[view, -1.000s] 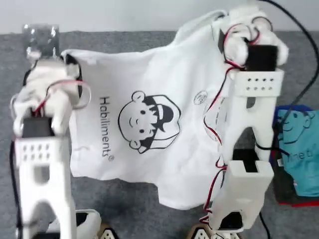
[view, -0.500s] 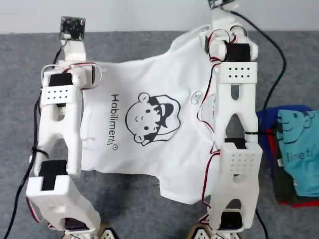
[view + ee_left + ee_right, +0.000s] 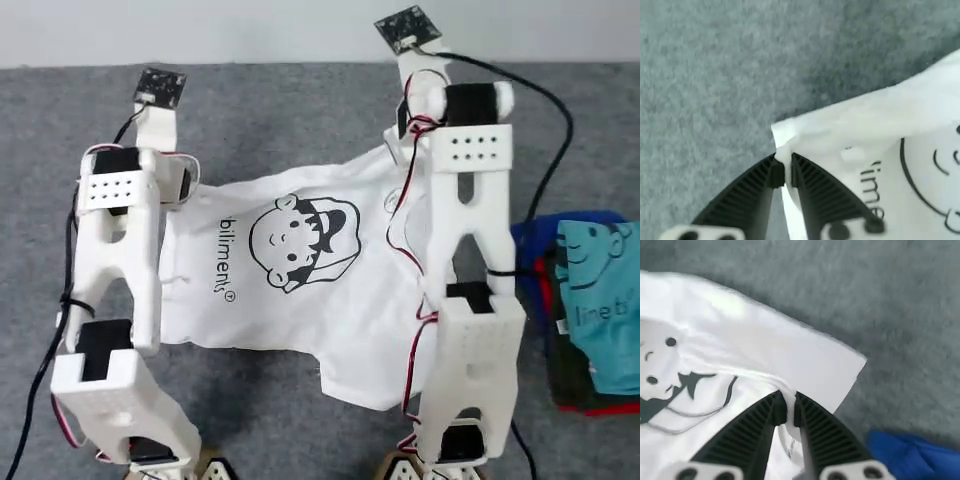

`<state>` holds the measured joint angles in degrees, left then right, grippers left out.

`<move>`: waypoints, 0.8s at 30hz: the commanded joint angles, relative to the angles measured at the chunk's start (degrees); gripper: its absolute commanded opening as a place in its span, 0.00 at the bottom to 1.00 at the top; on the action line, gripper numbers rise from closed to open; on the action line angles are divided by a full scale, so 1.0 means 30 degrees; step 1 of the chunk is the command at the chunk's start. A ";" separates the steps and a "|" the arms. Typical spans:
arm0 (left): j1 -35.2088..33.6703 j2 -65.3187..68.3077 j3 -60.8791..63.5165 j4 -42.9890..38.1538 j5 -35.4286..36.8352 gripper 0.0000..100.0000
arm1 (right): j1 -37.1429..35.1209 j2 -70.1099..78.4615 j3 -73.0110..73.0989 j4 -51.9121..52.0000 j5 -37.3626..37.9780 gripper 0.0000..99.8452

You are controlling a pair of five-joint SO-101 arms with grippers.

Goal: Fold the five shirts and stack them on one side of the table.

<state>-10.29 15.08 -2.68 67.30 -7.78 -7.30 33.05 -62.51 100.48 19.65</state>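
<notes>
- A white cotton T-shirt with a black cartoon face (image 3: 290,300) lies spread on the grey felt-like tabletop (image 3: 290,120), stretched between the two grippers.
- The left gripper (image 3: 783,171) is pinched tight on the shirt's edge, right beside a turned-over corner.
- The right gripper (image 3: 786,408) is clamped on a fold at the shirt's opposite edge.
- A pile of folded shirts, teal on top (image 3: 600,300), sits off to the right gripper's outer side, apart from it.

Room over grey table (image 3: 290,125) beyond white shirt (image 3: 300,315), folded stack (image 3: 590,300) along right edge
</notes>
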 commanded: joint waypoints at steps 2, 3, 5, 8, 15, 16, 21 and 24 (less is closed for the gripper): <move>-0.0850 -0.1172 -0.0835 0.1436 -0.0293 0.02 | -0.0161 -0.4674 0.3634 0.0864 0.0352 0.01; -0.1055 -0.1612 -0.0835 0.1758 -0.0293 0.02 | -0.0190 -0.5758 0.5304 0.0835 0.0352 0.01; -0.1319 -0.2579 -0.0835 0.2784 -0.0293 0.02 | -0.0454 -0.7868 0.8703 0.0835 0.0352 0.01; -0.1348 -0.3839 -0.0806 0.4835 -0.0322 0.02 | -0.0542 -1.1150 1.3392 0.0777 0.0879 0.01; -0.1377 -0.5011 -0.0718 0.7385 -0.0908 0.02 | -0.0542 -1.7802 2.1216 0.0777 0.2022 0.01; -0.1377 -0.4923 -0.0718 0.7736 -0.1114 0.02 | -0.0542 -1.8593 2.2183 0.0777 0.2110 0.01; -0.1377 -0.5070 -0.0044 0.8440 -0.1260 0.02 | -0.0542 -2.1875 2.5670 0.0777 0.2842 0.01; -0.1319 -0.5070 0.1275 0.8733 -0.1260 0.02 | -0.0601 -2.3311 2.7516 0.0777 0.3370 0.01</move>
<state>-14.07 2.95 -0.92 92.88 -11.03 -8.62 -32.26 16.53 100.48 28.18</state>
